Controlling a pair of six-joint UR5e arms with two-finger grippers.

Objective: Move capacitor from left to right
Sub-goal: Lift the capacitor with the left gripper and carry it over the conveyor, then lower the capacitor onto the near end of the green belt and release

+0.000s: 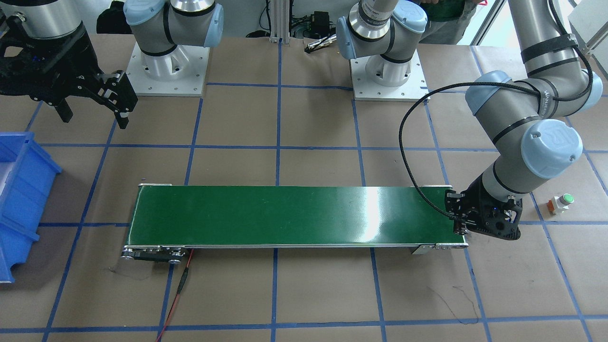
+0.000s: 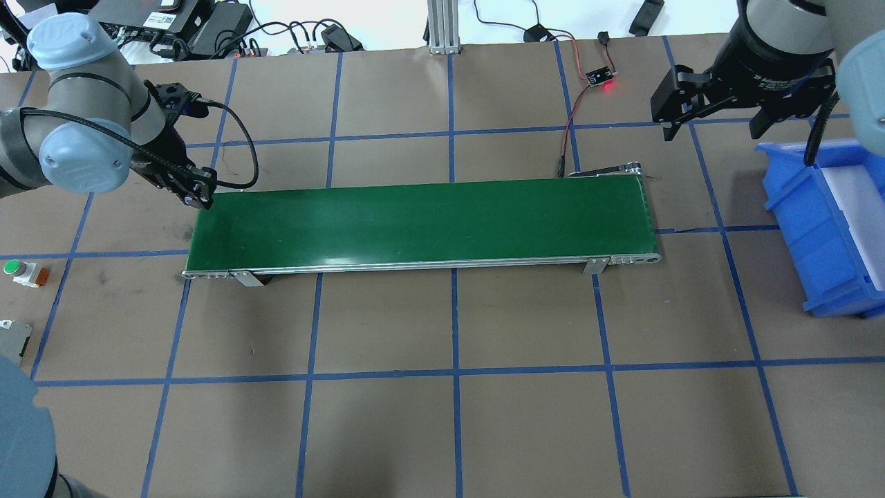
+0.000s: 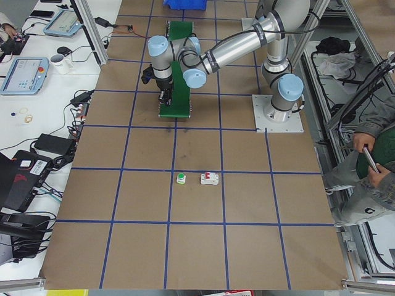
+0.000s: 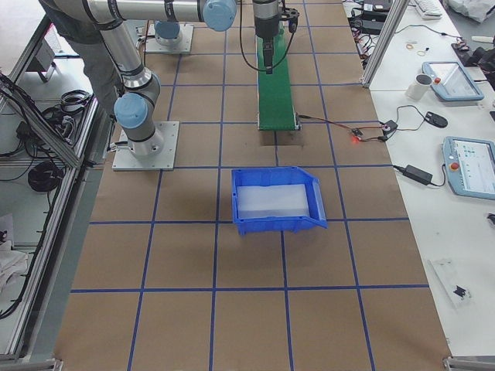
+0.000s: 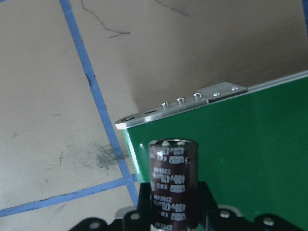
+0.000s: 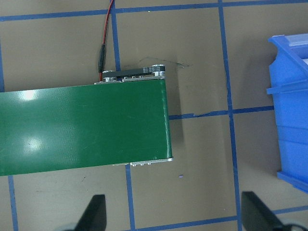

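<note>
I count one capacitor, low centre in the left wrist view, pinched by my left end effector at the single green belt's end. My right end effector hangs spread, upper right overhead, near one blue bin on the worktop.

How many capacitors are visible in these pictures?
1. The capacitor is gripped in the left tool, at the conveyor belt's end on the robot's left. No other shows, though one may be hidden.
</note>
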